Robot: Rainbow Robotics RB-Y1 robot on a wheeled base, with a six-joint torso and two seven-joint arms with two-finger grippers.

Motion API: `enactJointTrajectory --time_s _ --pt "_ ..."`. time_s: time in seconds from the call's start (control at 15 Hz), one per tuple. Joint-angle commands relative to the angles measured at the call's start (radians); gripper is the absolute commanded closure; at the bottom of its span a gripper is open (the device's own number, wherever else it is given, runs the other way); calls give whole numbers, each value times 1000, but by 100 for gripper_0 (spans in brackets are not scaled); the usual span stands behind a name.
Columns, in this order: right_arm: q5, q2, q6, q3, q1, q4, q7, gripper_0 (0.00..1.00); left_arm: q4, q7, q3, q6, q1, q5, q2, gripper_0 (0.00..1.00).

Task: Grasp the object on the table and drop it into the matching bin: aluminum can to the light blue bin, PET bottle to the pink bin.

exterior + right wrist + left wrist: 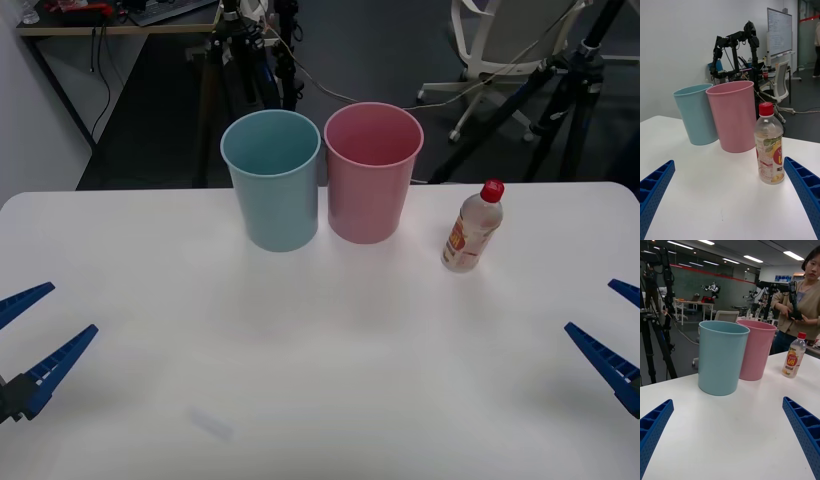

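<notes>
A small clear PET bottle (472, 230) with a red cap and orange-yellow label stands upright on the white table (320, 380), just right of the pink bin (371, 172). The light blue bin (273, 180) stands touching the pink one on its left. Both bins are at the table's far side. My right gripper (608, 325) is open at the right edge, well short of the bottle (769, 150). My left gripper (30, 335) is open at the left edge, far from the bins. The left wrist view shows the blue bin (721, 357), pink bin (757, 350) and bottle (793, 357) ahead.
Beyond the table's far edge stand black tripods (560, 90), an office chair (500, 45) and a desk (90, 25). The white tabletop between the grippers is bare.
</notes>
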Motion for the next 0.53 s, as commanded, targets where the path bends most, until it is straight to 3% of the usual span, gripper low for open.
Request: enactJointTrajectory --time_s 0.07,0.53 --pt "-1 13 2 -3 -18 6 2 0 0 0 0 0 0 0 0 0" --pt "-21 13 4 10 1 1 31 0 0 0 0 0 0 0 0 0"
